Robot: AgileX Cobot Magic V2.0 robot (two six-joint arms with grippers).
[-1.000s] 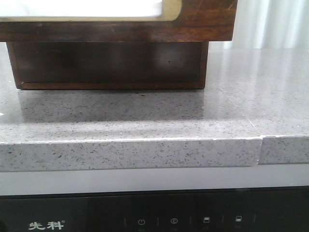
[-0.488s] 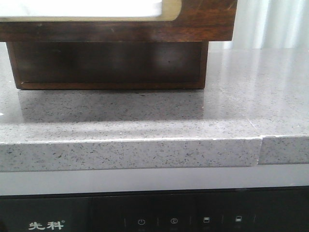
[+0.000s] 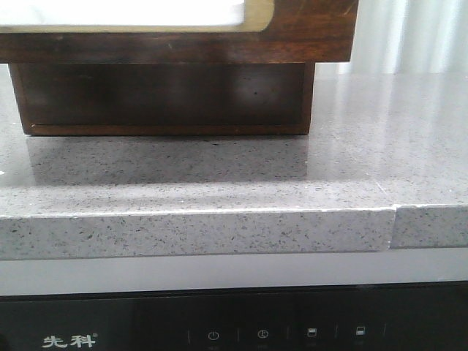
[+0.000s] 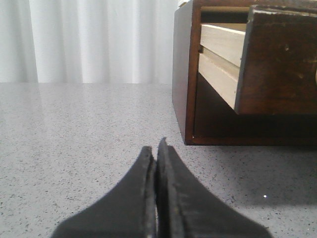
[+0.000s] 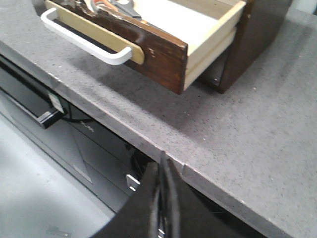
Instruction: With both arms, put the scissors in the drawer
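Note:
The drawer (image 5: 148, 47) stands pulled out of its dark wooden cabinet (image 5: 257, 29), with a white bar handle (image 5: 84, 42) on its cream-framed front. The scissors (image 5: 124, 7) lie inside it at the near end; only grey handles with orange lining show. In the front view the drawer front (image 3: 307, 33) fills the top edge, and neither gripper shows there. My left gripper (image 4: 156, 148) is shut and empty, low over the counter beside the cabinet (image 4: 183, 74). My right gripper (image 5: 162, 166) is shut and empty, over the counter's front edge, apart from the drawer.
The grey speckled countertop (image 3: 219, 175) has a front edge with a seam (image 3: 393, 223) at the right. Below it is a black appliance panel (image 3: 241, 329) with a handle (image 5: 29, 106). White curtains (image 4: 89, 39) hang behind the counter.

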